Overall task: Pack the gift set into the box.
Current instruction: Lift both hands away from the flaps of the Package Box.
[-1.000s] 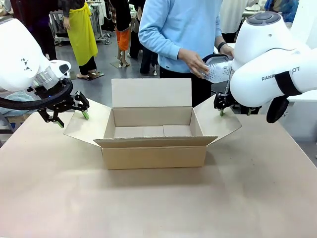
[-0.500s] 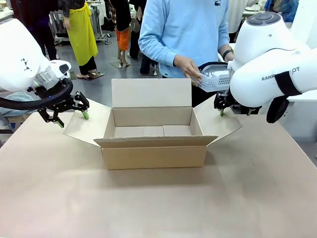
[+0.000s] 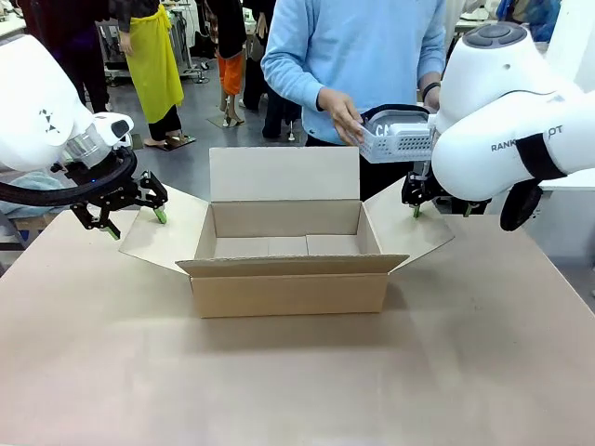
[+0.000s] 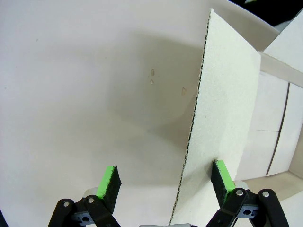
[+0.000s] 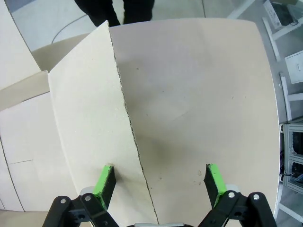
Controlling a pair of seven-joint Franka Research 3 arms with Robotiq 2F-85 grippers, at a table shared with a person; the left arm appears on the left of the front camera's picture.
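Brown corrugated box (image 3: 288, 279) sits mid-table (image 3: 297, 390), open, nothing inside it. All four flaps are spread: rear flap (image 3: 284, 174) upright, front flap (image 3: 288, 265) folded outward, left flap (image 3: 163, 237) and right flap (image 3: 409, 232) slanting up and away from the sides.

Left gripper (image 3: 138, 224): jaws apart. In my left wrist view the gripper (image 4: 165, 177) straddles the left flap's cut edge (image 4: 199, 118), one green pad over bare table and the other over the flap's face. I cannot tell whether either pad touches the card.

Right gripper (image 3: 418, 206): jaws apart. In my right wrist view the gripper (image 5: 159, 176) straddles the right flap's edge (image 5: 125, 113) the same way, one pad over the flap and one over the table. Contact not resolvable here either.

Gift set (image 3: 398, 137): off the table, held up by the person at the far side, beyond the box's rear right corner and just beside my right arm's shell. White perforated tray with a grey pouch in it and a dark strap over the top; the lettering is partly readable, a "C" showing. One hand (image 3: 346, 116) grips the tray's left end.
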